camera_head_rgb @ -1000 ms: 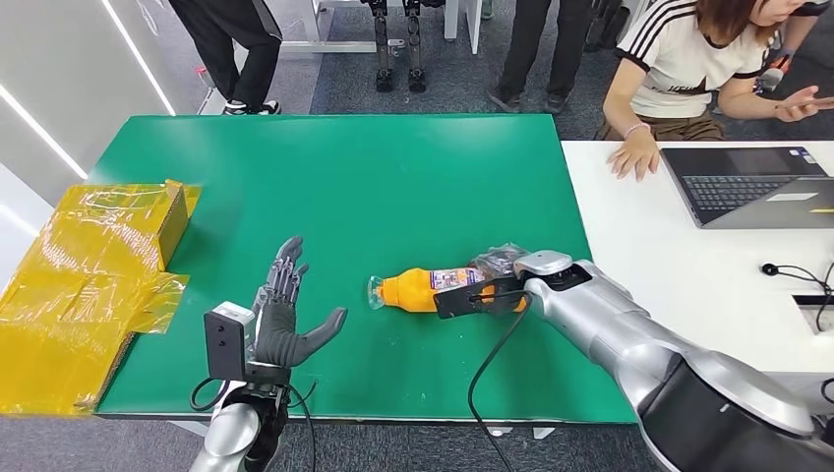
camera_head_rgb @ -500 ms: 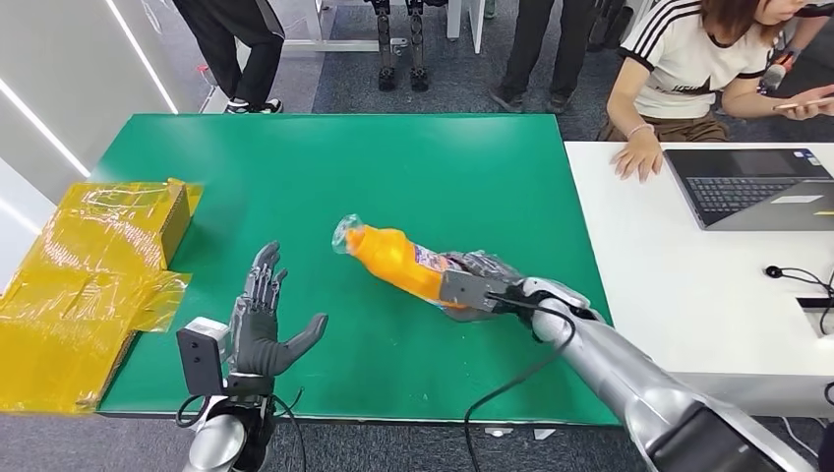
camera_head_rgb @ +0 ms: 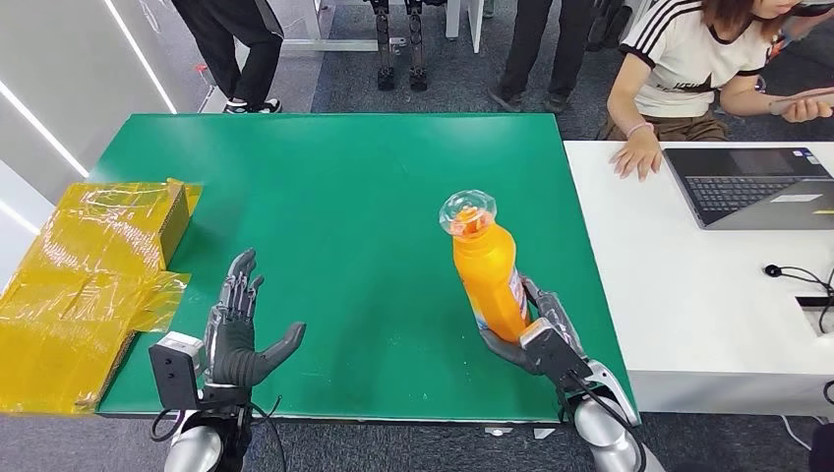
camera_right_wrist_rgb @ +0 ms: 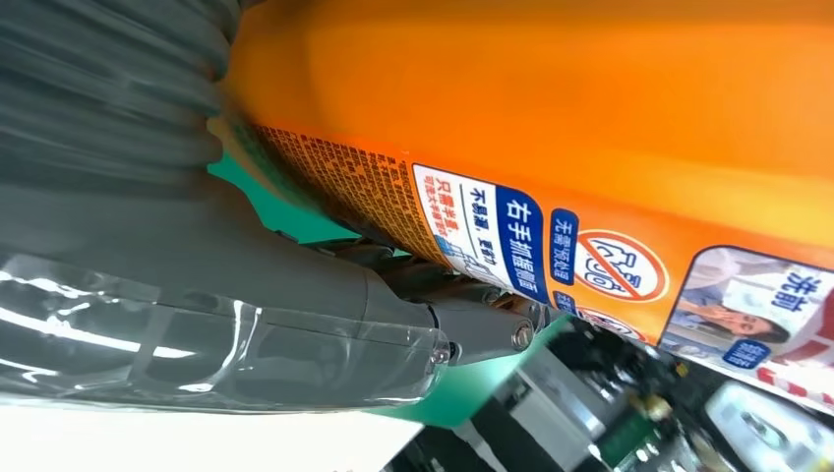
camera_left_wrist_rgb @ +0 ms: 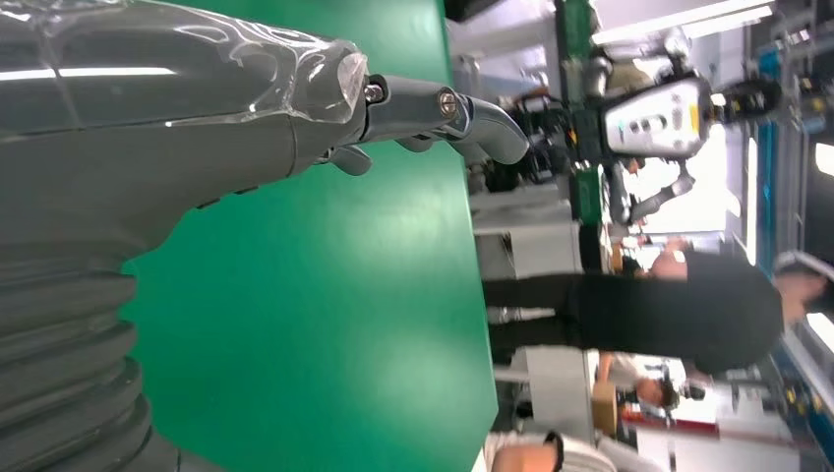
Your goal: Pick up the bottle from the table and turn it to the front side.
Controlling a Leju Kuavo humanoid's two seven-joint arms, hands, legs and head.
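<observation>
Two robot hands showed over the green table [camera_head_rgb: 325, 177], each doing a different job: the right robot hand [camera_head_rgb: 539, 339] clasped the lower body of the orange bottle [camera_head_rgb: 488, 272], holding it lifted and nearly upright near the table's right edge, clear cap uppermost, probably so it could be rotated freely. Its printed label [camera_right_wrist_rgb: 531, 246] lay against the fingers [camera_right_wrist_rgb: 462, 324] in the right wrist view, so turning seemed unfinished. The left robot hand [camera_head_rgb: 241, 329] hovered empty, fingers spread, well apart from the bottle, apparently kept clear.
</observation>
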